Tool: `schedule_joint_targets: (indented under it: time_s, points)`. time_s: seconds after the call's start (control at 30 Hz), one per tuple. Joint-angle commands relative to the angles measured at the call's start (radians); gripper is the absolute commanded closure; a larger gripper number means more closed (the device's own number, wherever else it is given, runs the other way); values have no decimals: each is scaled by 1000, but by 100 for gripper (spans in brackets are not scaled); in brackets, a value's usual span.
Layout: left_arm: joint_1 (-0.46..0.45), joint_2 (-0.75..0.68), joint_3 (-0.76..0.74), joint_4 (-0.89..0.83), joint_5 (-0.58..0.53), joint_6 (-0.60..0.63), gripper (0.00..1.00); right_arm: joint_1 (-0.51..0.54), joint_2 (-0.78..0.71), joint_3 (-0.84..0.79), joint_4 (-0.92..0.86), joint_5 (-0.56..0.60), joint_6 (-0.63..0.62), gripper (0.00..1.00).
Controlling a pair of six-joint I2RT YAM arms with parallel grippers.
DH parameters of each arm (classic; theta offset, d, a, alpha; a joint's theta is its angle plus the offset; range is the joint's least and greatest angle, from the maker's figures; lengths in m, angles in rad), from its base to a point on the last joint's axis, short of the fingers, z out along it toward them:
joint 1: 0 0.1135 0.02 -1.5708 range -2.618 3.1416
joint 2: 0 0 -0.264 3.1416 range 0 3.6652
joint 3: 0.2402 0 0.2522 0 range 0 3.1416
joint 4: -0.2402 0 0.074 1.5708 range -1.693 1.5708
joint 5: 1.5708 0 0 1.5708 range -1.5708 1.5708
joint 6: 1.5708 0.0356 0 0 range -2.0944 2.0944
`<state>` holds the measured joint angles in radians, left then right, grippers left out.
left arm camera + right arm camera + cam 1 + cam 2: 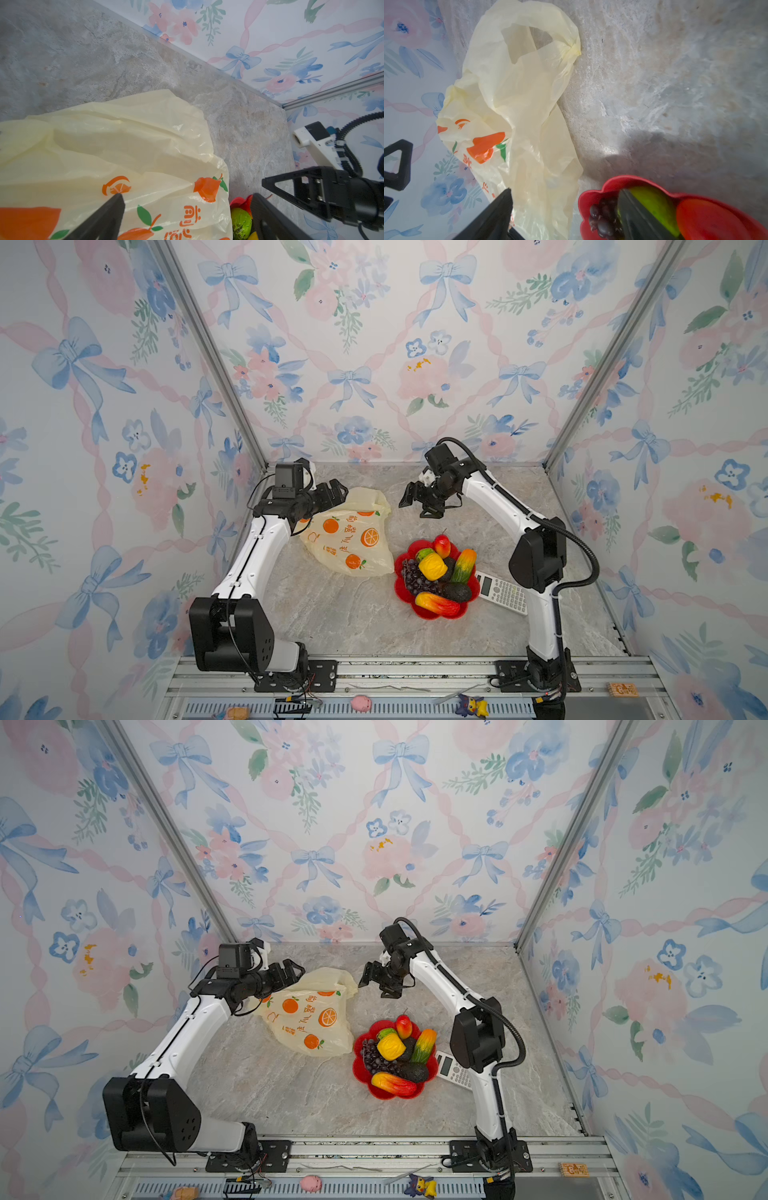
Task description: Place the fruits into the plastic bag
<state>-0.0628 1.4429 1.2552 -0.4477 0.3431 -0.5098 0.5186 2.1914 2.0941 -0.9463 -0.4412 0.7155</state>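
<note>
On the left, the left gripper [338, 489] hung over the far left edge of the plastic bag [349, 539]; its jaws stood wide apart with nothing between them, and in the left wrist view its two dark fingers [112, 212] framed the printed oranges without pinching the plastic. The bag lay crumpled and flat on the grey stone table [332, 622], left of centre, with its handles pointing toward the back wall and its printed side up; in the right wrist view one handle loop [529, 35] lay open on the table. Further right, the right gripper [419, 502] hovered in the air just beyond the bag's right edge and behind the red dish [434, 616]; its jaws were spread and empty. The dish sat beside the bag's near right corner; whether they touched could not be told. All the fruits were piled in it: grapes [413, 578] on the left, a yellow lumpy fruit [432, 566] in the middle, an apple [442, 545] at the back, a green-orange mango [464, 564] on the right, an avocado [457, 592] and a red-yellow mango [436, 603] in front. A calculator [503, 593] lay just right of the dish.
</note>
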Motion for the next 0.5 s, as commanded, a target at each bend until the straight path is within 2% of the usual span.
schedule_joint_targets:
  time_s: [0.0,0.1,0.27,0.33,0.47]
  points:
    - [-78,81,118,-55,-74,71,3,-2,53,44,140,-91,114,13]
    - [-131,143,200,-95,-126,93,3,1,116,53,233,-139,224,6]
    - [-131,149,210,-110,-173,80,3,18,185,41,407,-192,419,0]
    - [-128,140,195,-116,-177,84,3,29,213,48,432,-198,479,3]
    - [-108,106,153,-120,-176,84,3,49,247,35,462,-184,575,4]
